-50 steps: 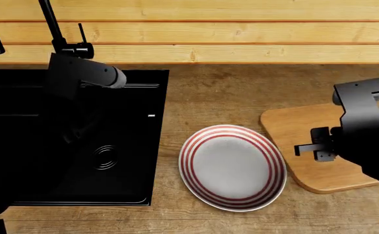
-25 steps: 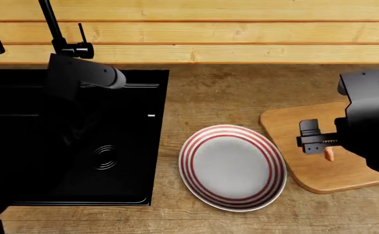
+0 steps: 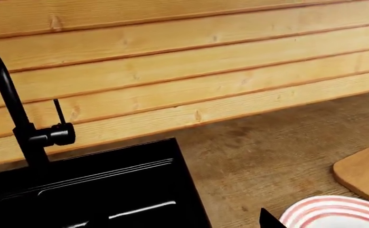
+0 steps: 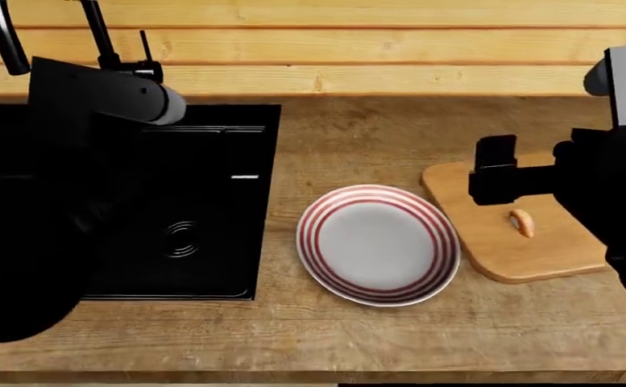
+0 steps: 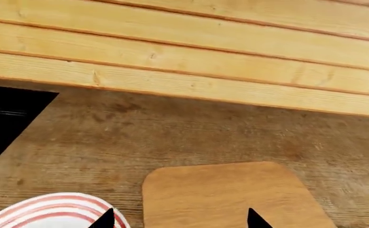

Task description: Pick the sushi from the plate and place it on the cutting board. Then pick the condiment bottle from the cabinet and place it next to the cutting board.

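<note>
Head view: right arm hides cutting board's (image 4: 506, 246) far edge beside sushi (image 4: 521, 222).

Matte black boxy arms; grey cylindrical joint caps; black blocky right tool (image 4: 498, 179).

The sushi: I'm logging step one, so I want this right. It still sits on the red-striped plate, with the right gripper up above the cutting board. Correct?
Not quite. The head view shows the sushi lying on the cutting board, not on the plate, whose centre is bare. The rest holds: the right gripper is above the board.
</note>
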{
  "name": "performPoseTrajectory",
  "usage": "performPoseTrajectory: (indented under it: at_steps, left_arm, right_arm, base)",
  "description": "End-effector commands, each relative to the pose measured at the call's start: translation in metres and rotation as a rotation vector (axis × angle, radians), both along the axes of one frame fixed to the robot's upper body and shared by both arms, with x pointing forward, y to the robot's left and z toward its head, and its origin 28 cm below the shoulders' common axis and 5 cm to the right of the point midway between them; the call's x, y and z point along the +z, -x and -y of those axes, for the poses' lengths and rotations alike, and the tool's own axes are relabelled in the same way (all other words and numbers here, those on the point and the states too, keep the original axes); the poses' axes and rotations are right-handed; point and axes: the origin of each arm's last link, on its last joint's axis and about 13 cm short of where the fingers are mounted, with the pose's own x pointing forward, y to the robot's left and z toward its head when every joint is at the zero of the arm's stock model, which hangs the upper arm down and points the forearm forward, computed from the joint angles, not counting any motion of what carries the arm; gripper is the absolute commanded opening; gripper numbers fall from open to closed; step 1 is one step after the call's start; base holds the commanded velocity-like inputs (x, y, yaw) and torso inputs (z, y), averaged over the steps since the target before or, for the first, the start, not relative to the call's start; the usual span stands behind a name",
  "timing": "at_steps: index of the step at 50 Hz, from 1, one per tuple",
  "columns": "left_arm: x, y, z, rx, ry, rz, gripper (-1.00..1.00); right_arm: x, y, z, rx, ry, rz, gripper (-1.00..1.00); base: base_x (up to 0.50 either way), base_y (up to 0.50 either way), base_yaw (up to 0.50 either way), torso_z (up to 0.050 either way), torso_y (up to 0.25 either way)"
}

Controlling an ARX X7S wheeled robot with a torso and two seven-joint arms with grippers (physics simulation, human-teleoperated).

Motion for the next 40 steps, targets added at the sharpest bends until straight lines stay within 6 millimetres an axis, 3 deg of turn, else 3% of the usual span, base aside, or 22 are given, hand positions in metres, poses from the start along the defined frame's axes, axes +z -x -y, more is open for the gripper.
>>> performPoseTrajectory:
  at_steps: [1,18,28,34,40]
  left_arm:
    - [0.006,0.005,0.000,0.012,0.003,0.029,1.00]
    - [0.000,0.013,0.001,0.100,0.034,0.135,1.00]
    - [-0.014,0.032,0.008,0.158,0.002,0.222,1.00]
    - [-0.021,0.043,0.010,0.166,0.011,0.233,1.00]
    - [-0.022,0.048,0.012,0.174,0.023,0.245,1.00]
  right_arm:
    - [0.002,0.012,-0.010,0.036,-0.029,0.093,1.00]
    - [-0.014,0.017,-0.022,0.060,-0.053,0.269,1.00]
    - [-0.044,0.024,-0.032,0.058,0.018,0.338,1.00]
    - [-0.062,0.037,-0.040,0.057,-0.052,0.413,1.00]
    - [-0.069,0.042,-0.040,0.044,-0.043,0.412,1.00]
  base:
    - [-0.50,0.00,0.00,0.000,0.000]
    - [-0.49,0.00,0.00,0.000,0.000]
    - [-0.04,0.00,0.00,0.000,0.000]
    - [0.00,0.00,0.00,0.000,0.000]
    - [0.00,0.04,0.00,0.000,0.000]
